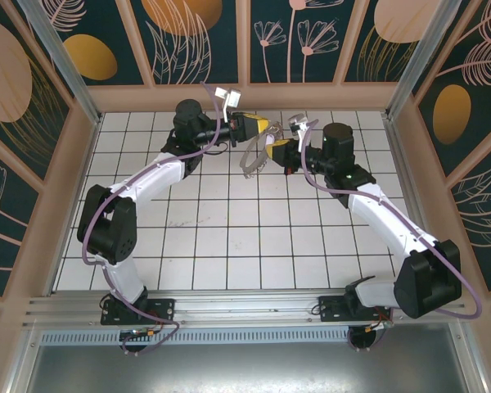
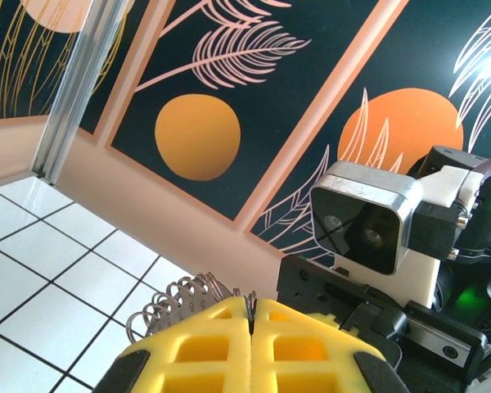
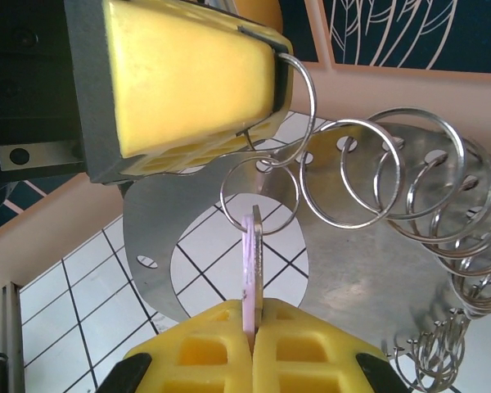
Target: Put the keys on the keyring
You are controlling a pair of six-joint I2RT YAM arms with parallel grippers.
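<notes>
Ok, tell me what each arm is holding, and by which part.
Right jaws: the key, pinched edge-on by its lower end, pink part sticking up. Left jaws: the keyring, gripped by one small wire ring on its edge.

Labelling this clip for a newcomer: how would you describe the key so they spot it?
At the tiled table's far end, a flat metal keyring edged with wire rings is held aloft. The key is the lilac-pink sliver pinched edge-on in the right gripper's yellow pads; the rings beside it are silver.
</notes>
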